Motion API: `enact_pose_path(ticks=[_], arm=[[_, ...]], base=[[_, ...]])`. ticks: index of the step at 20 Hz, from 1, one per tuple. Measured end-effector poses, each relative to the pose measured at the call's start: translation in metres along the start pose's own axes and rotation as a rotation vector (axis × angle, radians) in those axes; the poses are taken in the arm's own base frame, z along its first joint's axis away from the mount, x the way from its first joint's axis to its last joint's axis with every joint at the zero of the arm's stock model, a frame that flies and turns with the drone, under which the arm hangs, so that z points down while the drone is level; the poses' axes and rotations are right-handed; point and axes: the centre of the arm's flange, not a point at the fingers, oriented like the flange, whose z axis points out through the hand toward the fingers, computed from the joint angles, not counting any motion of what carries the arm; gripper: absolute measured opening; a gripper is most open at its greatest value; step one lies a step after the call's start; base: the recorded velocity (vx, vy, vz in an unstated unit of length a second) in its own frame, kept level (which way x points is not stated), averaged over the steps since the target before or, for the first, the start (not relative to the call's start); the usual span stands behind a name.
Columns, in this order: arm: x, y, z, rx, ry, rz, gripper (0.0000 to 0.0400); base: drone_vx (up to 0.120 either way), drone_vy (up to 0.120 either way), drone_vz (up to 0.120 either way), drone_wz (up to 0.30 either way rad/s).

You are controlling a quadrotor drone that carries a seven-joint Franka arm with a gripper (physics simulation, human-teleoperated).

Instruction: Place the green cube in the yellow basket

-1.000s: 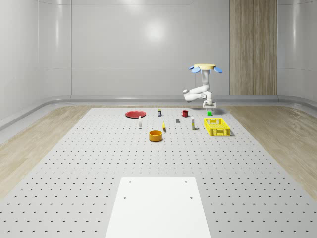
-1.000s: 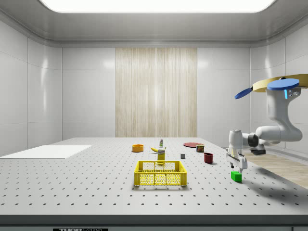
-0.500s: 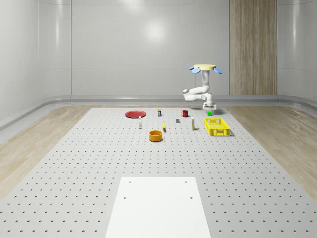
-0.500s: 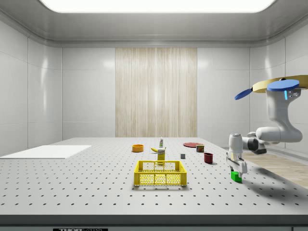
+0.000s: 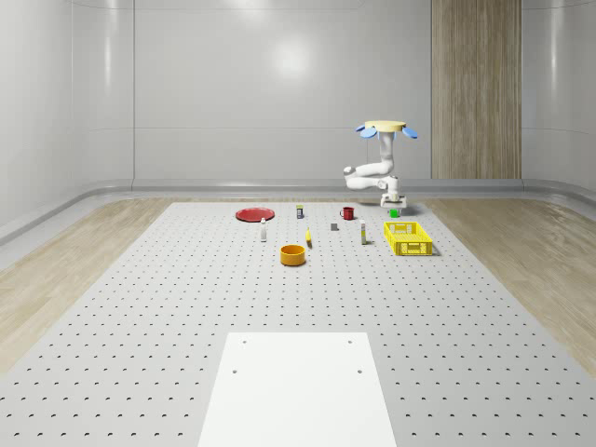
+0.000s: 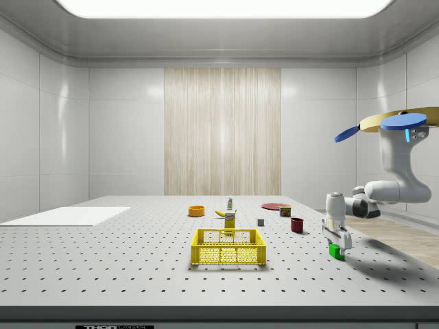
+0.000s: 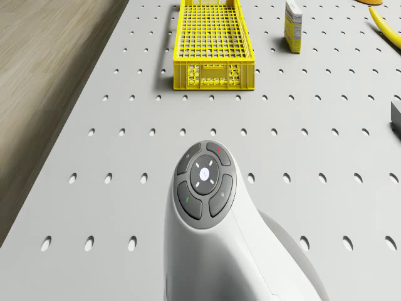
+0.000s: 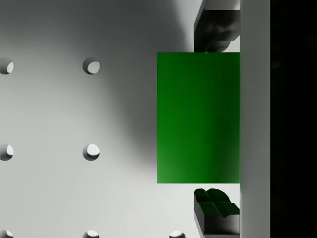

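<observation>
Straddling the green cube [image 8: 198, 118], the gripper [image 6: 336, 244] points straight down with one finger [image 8: 217, 26] on each side, not yet closed against its faces. Cube sits on the perforated table [image 6: 103, 253], well apart from the yellow basket [image 6: 228, 247], toward the side view's right. Drone [image 6: 398, 125] hovers above the table's far edge.
</observation>
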Motion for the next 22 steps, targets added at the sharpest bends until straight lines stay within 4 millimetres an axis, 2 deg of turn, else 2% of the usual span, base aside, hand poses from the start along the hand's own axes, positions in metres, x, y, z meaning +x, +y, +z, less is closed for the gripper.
enact_pose_path(ticks=[1,4,8,16,19,22], arm=[[0.0,0.0,0.0,0.0,0.0,0.0,0.04],[0.0,0.0,0.001,0.0,0.0,0.0,0.0327],[0.0,0.0,0.001,0.0,0.0,0.0,0.0278],[0.0,0.0,0.0,-0.001,0.002,-0.002,0.027],[0.0,0.0,-0.007,0.0,0.001,-0.001,0.0259],[0.0,0.0,-0.019,0.001,-0.001,-0.003,0.0254]], base=[[0.0,0.0,0.0,0.0],[0.0,0.0,0.0,0.0],[0.0,0.0,0.0,0.0],[0.0,0.0,0.0,0.0],[0.0,0.0,0.0,0.0],[0.053,0.0,0.107,0.0]])
